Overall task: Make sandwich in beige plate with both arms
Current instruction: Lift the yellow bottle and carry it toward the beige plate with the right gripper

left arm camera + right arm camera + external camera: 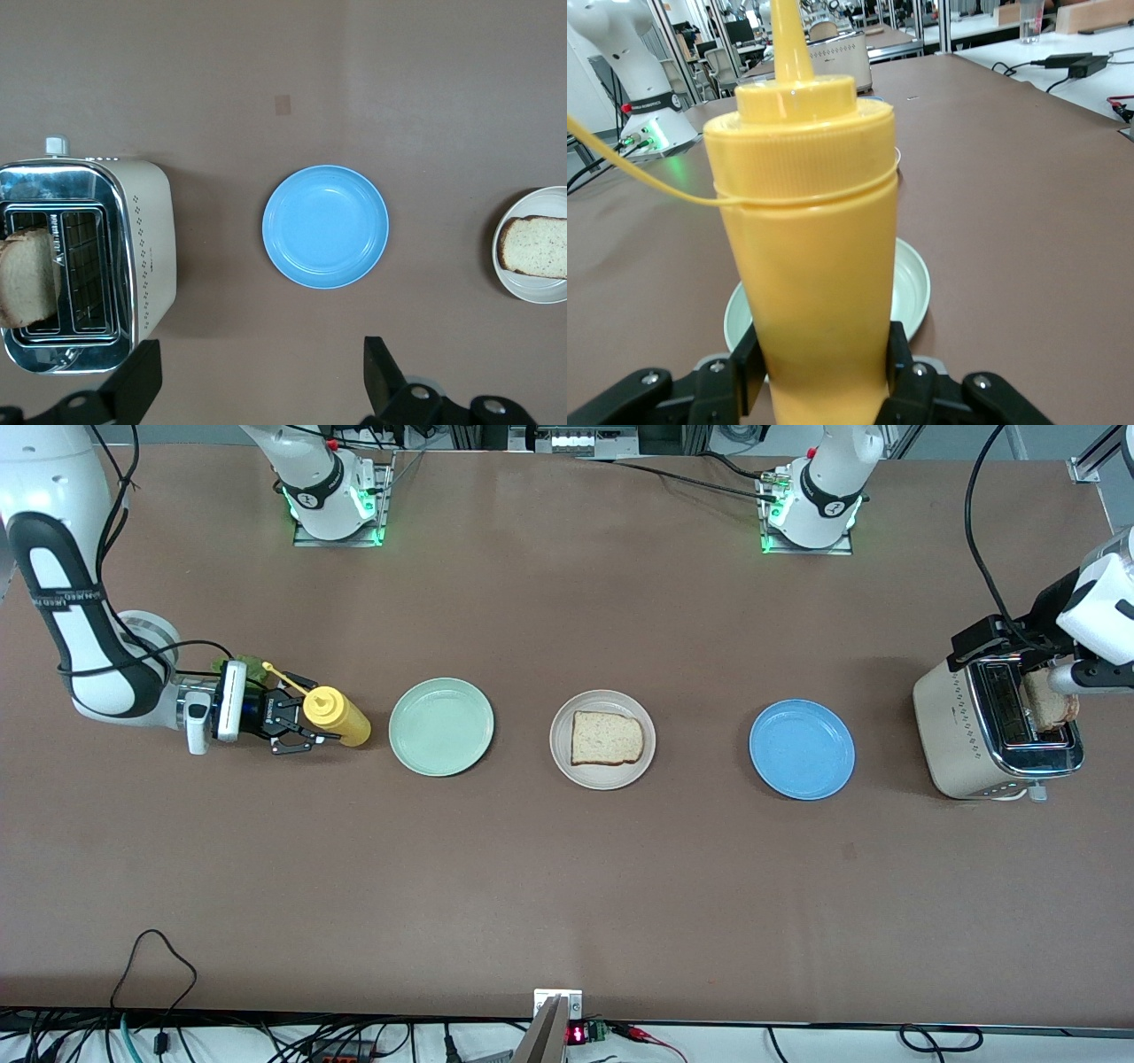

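The beige plate point(611, 779) sits mid-table with one bread slice point(606, 738) lying flat on it; both also show in the left wrist view, plate point(532, 288) and slice point(536, 246). A second bread slice point(1050, 707) stands in the toaster point(957, 735). A bit of green lettuce point(232, 662) shows by the right wrist. My right gripper point(308, 722) is shut on a yellow squeeze bottle point(338, 718), its fingers pressed on both sides of the bottle point(806, 266). My left gripper point(257, 376) hangs open and holds nothing, high over the table beside the toaster point(146, 257).
A mint-green plate point(440, 726) lies between the bottle and the beige plate. A blue plate point(802, 748) lies between the beige plate and the toaster. Cables run along the table's front edge.
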